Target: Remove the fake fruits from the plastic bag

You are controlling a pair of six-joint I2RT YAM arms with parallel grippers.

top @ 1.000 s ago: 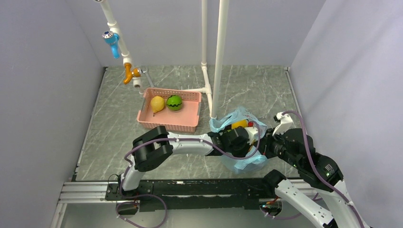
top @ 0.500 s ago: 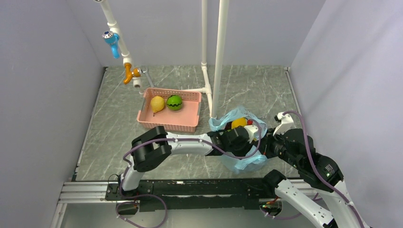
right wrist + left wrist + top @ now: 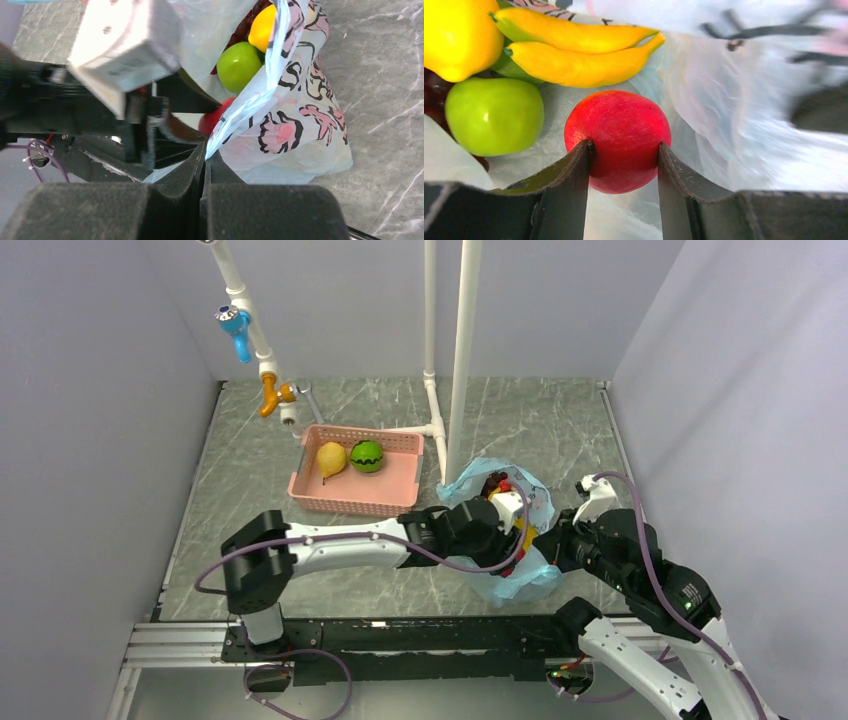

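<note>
Fake fruits (image 3: pixel 239 66) are partly out: a glossy yellow pear (image 3: pixel 330 457) and striped green watermelon (image 3: pixel 367 455) are lying in the pink lattice basket (image 3: pixel 350 504); others are sitting inside the thin light-blue plastic bag (image 3: pixel 520 585) on the counter (image 3: pixel 250 470). The left wrist view is showing the left pincer (image 3: pixel 624 148) clamping the red apple (image 3: pixel 619 130) beside a green apple (image 3: pixel 494 115) and yellow bananas (image 3: pixel 579 50); the right wrist view is showing the right pincer (image 3: pixel 205 152) pinching the bag's rim.

We count one plastic bag (image 3: pixel 515 585), one pink basket (image 3: pixel 345 505), one yellow pear (image 3: pixel 330 457), one striped watermelon (image 3: pixel 367 455), one red apple (image 3: pixel 619 137), one green apple (image 3: pixel 494 115), one lemon (image 3: pixel 459 37) and two yellow bananas (image 3: pixel 579 62).
</note>
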